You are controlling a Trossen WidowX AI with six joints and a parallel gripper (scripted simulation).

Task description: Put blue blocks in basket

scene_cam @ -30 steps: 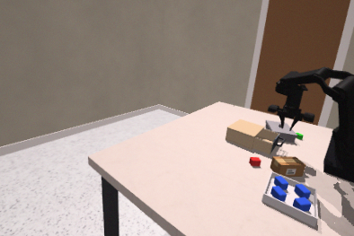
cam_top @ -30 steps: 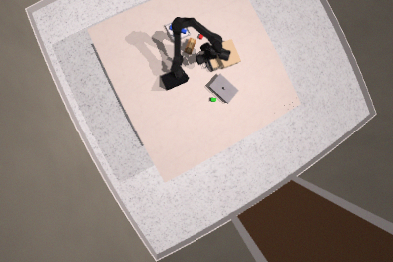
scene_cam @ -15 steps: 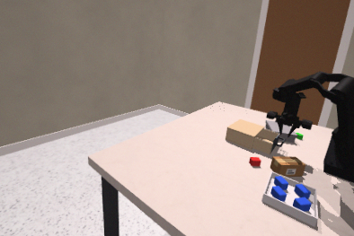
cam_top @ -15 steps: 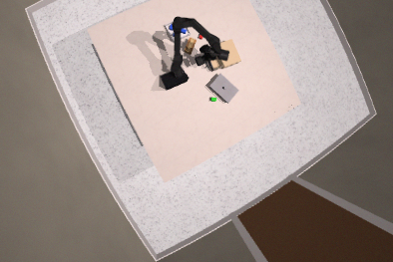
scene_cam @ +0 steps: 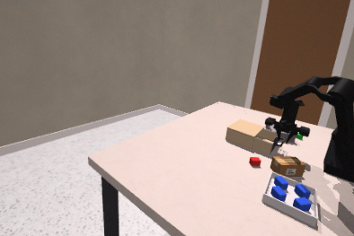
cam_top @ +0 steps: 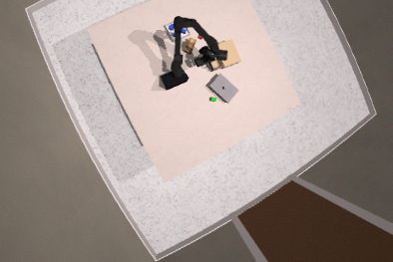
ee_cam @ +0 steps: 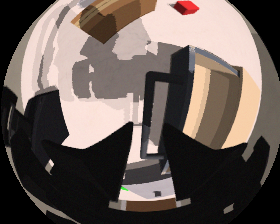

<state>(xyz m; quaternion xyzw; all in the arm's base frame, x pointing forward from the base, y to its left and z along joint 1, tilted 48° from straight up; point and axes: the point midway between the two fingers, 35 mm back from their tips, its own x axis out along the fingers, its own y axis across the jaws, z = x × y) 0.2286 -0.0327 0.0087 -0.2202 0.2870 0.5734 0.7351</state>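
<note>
A white basket [cam_top: 169,27] [scene_cam: 269,198] holds several blue blocks [scene_cam: 280,182]. The tan drawer unit [cam_top: 230,53] [scene_cam: 242,131] [ee_cam: 215,111] stands on the table, and its drawer end [scene_cam: 265,145] juts out toward the arm. My gripper [cam_top: 203,58] [scene_cam: 278,141] [ee_cam: 148,126] is low at that end. Its fingers are partly open on either side of the dark drawer handle [ee_cam: 158,106] and do not clamp it. A red block [cam_top: 200,37] [scene_cam: 255,161] [ee_cam: 185,7] lies on the table near the unit.
A small cardboard box [cam_top: 190,45] [scene_cam: 287,165] [ee_cam: 115,11] stands between the basket and the drawer unit. A grey lidded box [cam_top: 222,89] lies nearer the table's middle, with a green block [cam_top: 212,99] [scene_cam: 299,135] beside it. The arm's base [cam_top: 173,80] stands close by.
</note>
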